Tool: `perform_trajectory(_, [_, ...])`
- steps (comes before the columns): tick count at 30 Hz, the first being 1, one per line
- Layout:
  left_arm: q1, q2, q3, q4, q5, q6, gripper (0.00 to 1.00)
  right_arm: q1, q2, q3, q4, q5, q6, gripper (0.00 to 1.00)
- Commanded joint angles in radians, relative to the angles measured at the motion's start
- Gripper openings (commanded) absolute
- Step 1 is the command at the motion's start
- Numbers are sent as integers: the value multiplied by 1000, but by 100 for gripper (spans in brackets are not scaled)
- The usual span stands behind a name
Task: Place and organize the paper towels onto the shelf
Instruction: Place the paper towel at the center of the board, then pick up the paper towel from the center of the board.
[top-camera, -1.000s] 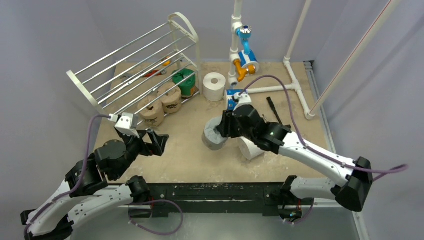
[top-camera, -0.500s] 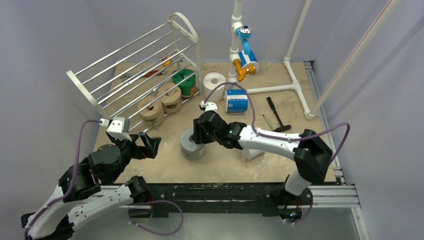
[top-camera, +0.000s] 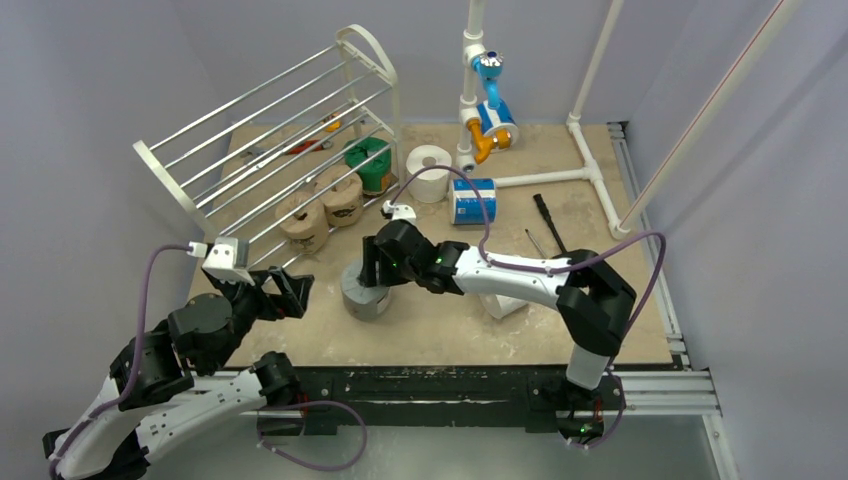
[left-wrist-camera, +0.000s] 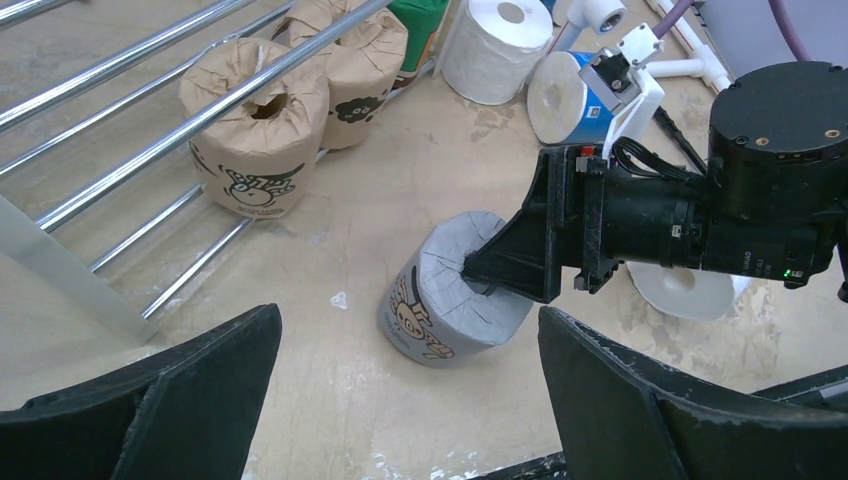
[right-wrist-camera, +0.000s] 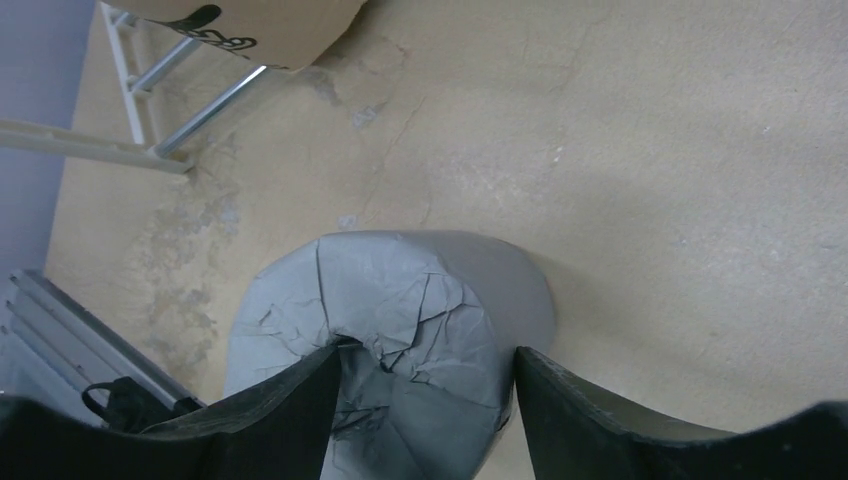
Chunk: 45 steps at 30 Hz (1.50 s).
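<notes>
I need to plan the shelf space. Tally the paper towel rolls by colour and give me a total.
Tan printed rolls: 2
Plain white rolls: 2
Green roll: 1
Blue-white rolls: 2
Grey roll: 1
Total: 8

The left arm (top-camera: 190, 410) and right arm (top-camera: 505, 281) have white shells, round black joints and black wedge-shaped jaws. A purple cable (top-camera: 141, 300) trails each; a white camera block (top-camera: 228, 258) tops each wrist.
</notes>
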Motion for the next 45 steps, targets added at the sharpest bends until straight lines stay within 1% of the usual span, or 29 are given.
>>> perform_trajectory(1, [-3,0,19,12,-14,-10,100,11,-24,71,7,4,19,67])
perform_trajectory(4, [-4,-6,18,10,-15,-10,100,11,-48,82,-33,28,1,73])
perform_trajectory(8, [-3,-11,18,2,-16,-13,100,10,-93,82,-67,30,-39,77])
perform_trajectory(12, [-3,-21,17,-7,-21,-16,100,6,-157,37,-64,56,-103,81])
perform_trajectory(13, [-3,-22,17,-7,-23,-16,100,5,-173,17,-46,76,-88,80])
perform_trajectory(14, [-4,-24,16,-7,-23,-16,100,-3,-183,9,-53,89,-47,76])
perform_trajectory(15, [-3,-24,15,-7,-24,-17,100,-15,-194,1,-56,69,-16,70])
perform_trajectory(17, [-3,-21,15,-5,-25,-17,100,-58,-229,-44,4,-31,2,62])
perform_trajectory(19, [-3,-18,15,-4,-25,-19,100,-105,-274,-117,89,-124,24,58])
perform_trajectory(20, [-3,-15,15,-4,-24,-22,100,-125,-293,-161,146,-178,28,60])
perform_trajectory(21, [-4,-15,15,-4,-24,-23,100,-142,-308,-200,219,-237,27,68])
perform_trajectory(22, [-3,-13,14,-4,-24,-24,100,-148,-315,-225,254,-264,24,82])
perform_trajectory(23, [-3,-12,14,-4,-23,-25,100,-149,-311,-228,261,-271,23,91])
perform_trajectory(24, [-3,-10,14,-4,-24,-25,100,-149,-294,-211,236,-284,12,96])
perform_trajectory(25, [-4,-9,15,-4,-25,-23,100,-149,-277,-187,203,-283,5,97])
perform_trajectory(27, [-3,-7,16,-4,-26,-23,100,-149,-246,-163,146,-274,2,94])
perform_trajectory(33, [-3,0,16,-3,-27,-28,100,-149,-215,-177,162,-276,79,78])
perform_trajectory(36, [-3,-2,15,-7,-28,-32,100,-149,-202,-191,178,-284,112,74])
perform_trajectory(45, [-3,-19,36,-20,-45,-27,100,-131,-127,-172,176,-315,151,72])
